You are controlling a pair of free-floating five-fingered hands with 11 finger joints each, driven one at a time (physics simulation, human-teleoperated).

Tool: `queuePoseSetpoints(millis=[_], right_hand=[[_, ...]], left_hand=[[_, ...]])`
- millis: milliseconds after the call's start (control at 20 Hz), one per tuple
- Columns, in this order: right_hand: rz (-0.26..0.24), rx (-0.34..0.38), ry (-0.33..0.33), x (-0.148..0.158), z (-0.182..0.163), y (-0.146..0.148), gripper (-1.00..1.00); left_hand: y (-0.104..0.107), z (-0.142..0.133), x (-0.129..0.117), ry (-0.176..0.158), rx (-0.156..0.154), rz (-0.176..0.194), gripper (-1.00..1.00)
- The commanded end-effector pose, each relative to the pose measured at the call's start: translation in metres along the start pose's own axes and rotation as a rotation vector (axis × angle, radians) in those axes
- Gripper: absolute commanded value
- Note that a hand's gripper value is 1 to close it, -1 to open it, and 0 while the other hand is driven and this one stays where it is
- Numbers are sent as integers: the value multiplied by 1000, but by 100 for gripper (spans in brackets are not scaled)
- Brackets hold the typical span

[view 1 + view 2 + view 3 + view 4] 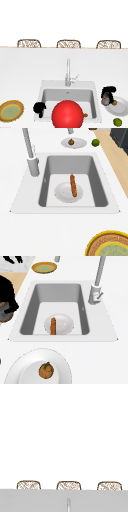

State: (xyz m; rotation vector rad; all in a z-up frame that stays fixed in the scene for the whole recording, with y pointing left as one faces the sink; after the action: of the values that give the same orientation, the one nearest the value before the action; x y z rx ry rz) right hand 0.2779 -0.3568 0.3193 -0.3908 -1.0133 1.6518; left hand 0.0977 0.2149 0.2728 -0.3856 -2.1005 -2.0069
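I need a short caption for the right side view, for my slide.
Sausage on a plate inside the sink.

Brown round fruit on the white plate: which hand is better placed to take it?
Right. The right hand hovers to my side of the white plate and brown fruit; the left hand sits across the sink.

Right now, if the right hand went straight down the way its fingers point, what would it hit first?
Probably the counter's front edge, with the can it holds: the right hand hangs out by that edge, fingers downward. Depth is unclear, so it might meet the plate itself.
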Motion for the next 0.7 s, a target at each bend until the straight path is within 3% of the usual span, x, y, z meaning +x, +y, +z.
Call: queuePoseSetpoints(millis=[0,650], right_hand=[[-41,21,-24,-20,13,6,100],[-62,42,-34,-88,63,39,100]], left_hand=[[0,0,0,0,0,0,0],[0,0,0,0,0,0,0]])
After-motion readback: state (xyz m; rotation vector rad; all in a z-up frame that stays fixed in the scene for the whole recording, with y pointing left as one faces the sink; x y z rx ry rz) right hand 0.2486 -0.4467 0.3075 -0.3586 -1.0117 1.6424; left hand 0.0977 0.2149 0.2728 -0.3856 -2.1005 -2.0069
